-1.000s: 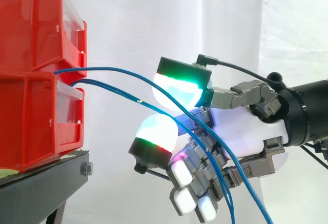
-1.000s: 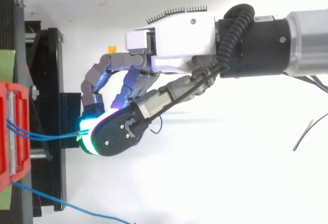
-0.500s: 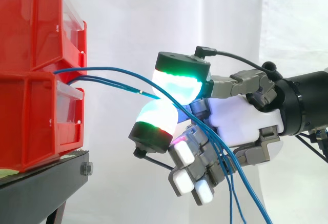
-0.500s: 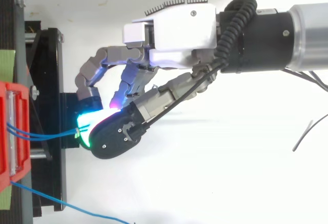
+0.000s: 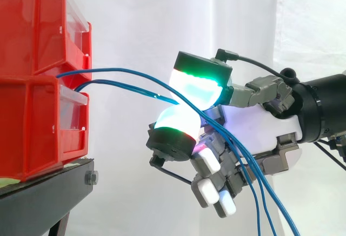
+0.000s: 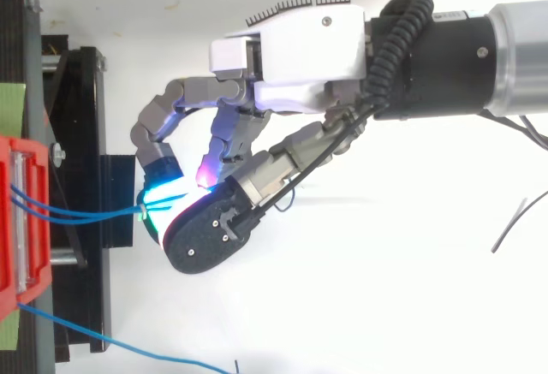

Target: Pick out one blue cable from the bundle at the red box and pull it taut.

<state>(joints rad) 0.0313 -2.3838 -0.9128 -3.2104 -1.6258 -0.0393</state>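
The hand [image 5: 259,133] is holding still in front of the red box [image 5: 32,112], pads [image 5: 197,87] pinching blue cables [image 5: 108,70] cut off below.

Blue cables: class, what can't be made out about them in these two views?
Side view: the far ends of the blue cables run off the bottom edge.
Side view: which one is pinched; the glowing pads cover it.
Top view: their run past the pinch; the hand covers it.
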